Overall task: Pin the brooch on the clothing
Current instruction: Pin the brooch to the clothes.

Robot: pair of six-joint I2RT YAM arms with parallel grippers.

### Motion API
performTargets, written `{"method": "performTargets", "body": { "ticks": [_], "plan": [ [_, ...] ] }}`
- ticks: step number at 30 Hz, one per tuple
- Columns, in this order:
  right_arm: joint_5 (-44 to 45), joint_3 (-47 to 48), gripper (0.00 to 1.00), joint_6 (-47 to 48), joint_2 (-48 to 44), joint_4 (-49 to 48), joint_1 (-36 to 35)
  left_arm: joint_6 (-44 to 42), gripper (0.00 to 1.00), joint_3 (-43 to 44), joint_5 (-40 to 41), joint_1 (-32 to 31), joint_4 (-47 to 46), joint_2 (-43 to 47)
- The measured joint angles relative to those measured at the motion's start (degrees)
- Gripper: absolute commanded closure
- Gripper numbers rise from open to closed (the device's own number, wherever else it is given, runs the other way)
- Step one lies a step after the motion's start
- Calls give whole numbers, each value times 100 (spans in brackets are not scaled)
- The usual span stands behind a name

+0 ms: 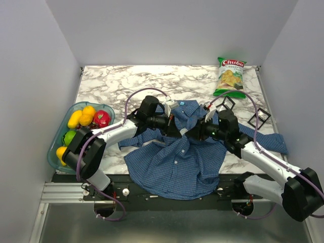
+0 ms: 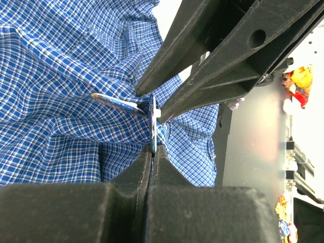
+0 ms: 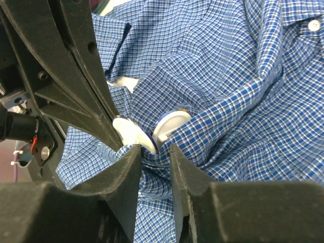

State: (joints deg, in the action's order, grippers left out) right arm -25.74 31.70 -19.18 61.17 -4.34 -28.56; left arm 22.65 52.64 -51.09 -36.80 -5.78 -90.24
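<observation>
The left gripper (image 2: pixel 152 152) is pinched tight on the brooch (image 2: pixel 153 121) at a raised fold mid-chest of the shirt (image 1: pixel 174 162), which lies spread across the table's near half; the right gripper (image 3: pixel 153 152) stands apart, astride that fold. Hold the left pinch steady (the disc sits edge-on and could easily twist); draw the right one back slowly, dragging no cloth.

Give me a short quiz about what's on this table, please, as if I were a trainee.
1. True or false: the chip bag lies on the shirt.
2. Where does the fruit bowl sit relative to the shirt? A: on the robot's left. B: on the robot's right. C: on top of it.
3. Are the jaws of the left gripper open or shut?
Key: 1 false; 2 A; 3 shut.
</observation>
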Motion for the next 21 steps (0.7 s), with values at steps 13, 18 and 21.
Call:
{"method": "performTargets", "body": {
  "ticks": [13, 18, 21],
  "plan": [
    [-170, -223, 41, 420, -518, 140, 31, 254, 100, 0, -413, 42, -308, -68],
    [-330, -251, 43, 540, -625, 111, 46, 380, 100, 0, -538, 42, -463, -87],
    [-376, -251, 48, 586, -636, 61, 46, 422, 100, -2, -568, 44, -522, -87]
  ]
}}
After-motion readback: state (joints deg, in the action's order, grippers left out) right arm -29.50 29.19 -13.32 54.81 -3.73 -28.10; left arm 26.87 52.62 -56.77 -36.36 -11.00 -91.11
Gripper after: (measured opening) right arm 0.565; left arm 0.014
